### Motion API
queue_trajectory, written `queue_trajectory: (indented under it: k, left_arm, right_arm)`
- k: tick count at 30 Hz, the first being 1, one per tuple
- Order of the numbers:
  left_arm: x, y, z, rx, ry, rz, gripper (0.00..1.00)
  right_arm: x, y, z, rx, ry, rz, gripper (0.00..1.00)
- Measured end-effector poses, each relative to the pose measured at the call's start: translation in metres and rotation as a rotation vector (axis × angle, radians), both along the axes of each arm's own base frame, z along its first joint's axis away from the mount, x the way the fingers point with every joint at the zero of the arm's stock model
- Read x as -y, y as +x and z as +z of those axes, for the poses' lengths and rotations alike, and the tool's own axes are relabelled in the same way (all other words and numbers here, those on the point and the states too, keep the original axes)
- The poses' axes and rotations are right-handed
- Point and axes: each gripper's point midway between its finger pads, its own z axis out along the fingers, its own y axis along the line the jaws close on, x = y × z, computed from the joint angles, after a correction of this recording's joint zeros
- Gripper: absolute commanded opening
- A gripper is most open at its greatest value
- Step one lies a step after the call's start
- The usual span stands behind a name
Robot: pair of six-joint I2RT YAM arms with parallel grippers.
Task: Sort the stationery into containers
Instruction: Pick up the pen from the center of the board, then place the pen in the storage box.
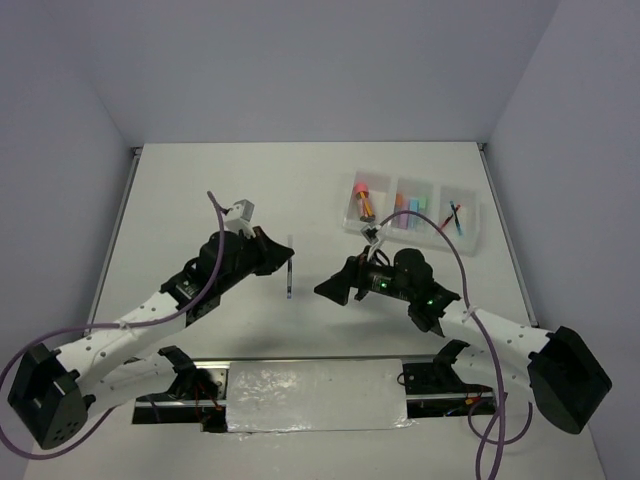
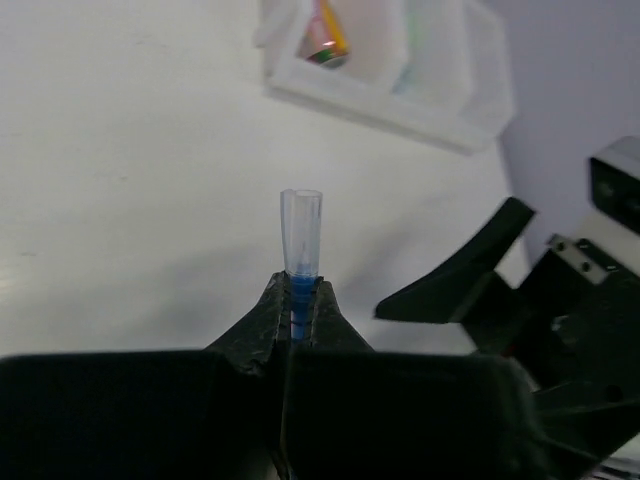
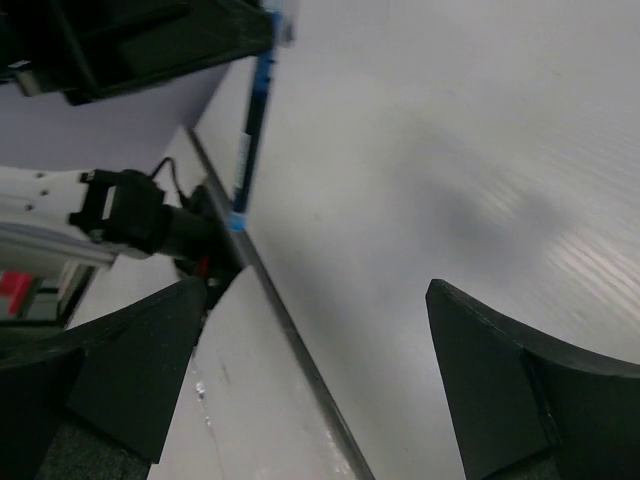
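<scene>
Blue pen (image 2: 301,225): it is pinched in the left gripper (image 2: 297,300), whose two black fingers press together on the blue barrel just below the clear cap, which sticks out past the fingertips. From above, the pen shows as a thin dark line over the middle of the white table (image 1: 200,180); its lower end is clear of the surface. Just to its right, the right gripper (image 3: 318,300) points toward the pen with its fingers spread wide and nothing between them. Farther back on the right stands the tray (image 1: 392,200). Its left compartment holds the pink-capped tan cylinder (image 1: 362,192), the middle one holds pastel highlighters (image 1: 410,210), and the right one holds thin red and blue pens (image 1: 455,217).
</scene>
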Motion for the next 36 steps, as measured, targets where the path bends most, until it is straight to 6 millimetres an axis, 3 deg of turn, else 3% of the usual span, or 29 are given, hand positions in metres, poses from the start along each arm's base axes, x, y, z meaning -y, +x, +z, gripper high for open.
queue_trajectory:
  k: [3,9,12,14,17,19,20,21,22,25,27,30,33,36]
  left_arm:
    - [0.005,-0.013,0.012,0.059,-0.130,-0.029,0.00]
    - [0.008,-0.031,0.022,0.106,-0.263,-0.079,0.00]
    - [0.012,-0.035,0.042,0.147,-0.331,-0.108,0.00]
    - [0.014,-0.037,0.051,0.172,-0.366,-0.119,0.03]
    - [0.013,-0.041,0.054,0.192,-0.405,-0.126,0.16]
    - [0.013,-0.043,0.048,0.181,-0.415,-0.124,0.41]
    - [0.013,-0.043,0.046,0.179,-0.425,-0.124,0.55]
    - [0.012,-0.043,0.046,0.181,-0.422,-0.120,0.93]
    - [0.011,-0.043,0.045,0.177,-0.418,-0.117,0.99]
    - [0.004,-0.036,0.038,0.125,-0.358,-0.051,0.99]
    - [-0.006,-0.026,0.043,0.093,-0.295,0.032,0.99]
    - [-0.033,-0.012,0.068,0.077,-0.190,0.186,0.99]
    - [-0.063,-0.008,0.093,0.089,-0.093,0.313,0.99]
    - [-0.087,-0.015,0.099,0.086,0.020,0.357,0.99]
  right_arm:
    - [-0.024,-0.015,0.025,0.055,0.097,0.100,0.98]
    - [-0.055,-0.031,0.046,0.080,0.163,0.204,0.91]
    - [-0.072,-0.028,0.055,0.093,0.159,0.214,0.82]
    - [-0.080,-0.023,0.059,0.100,0.154,0.207,0.69]
    - [-0.086,-0.014,0.062,0.110,0.148,0.187,0.38]
    - [-0.088,-0.008,0.060,0.121,0.133,0.169,0.02]
    - [-0.088,-0.005,0.057,0.113,0.115,0.154,0.00]
    - [-0.086,-0.002,0.053,0.102,0.102,0.139,0.00]
    - [-0.085,0.001,0.050,0.093,0.085,0.121,0.00]
    - [-0.075,0.017,0.041,0.072,0.003,0.021,0.00]
    - [-0.054,0.037,0.033,0.055,-0.077,-0.094,0.00]
    - [0.011,0.086,0.024,0.021,-0.211,-0.353,0.00]
    - [0.113,0.135,0.021,-0.019,-0.361,-0.680,0.00]
    - [0.212,0.159,0.026,-0.069,-0.500,-0.946,0.00]
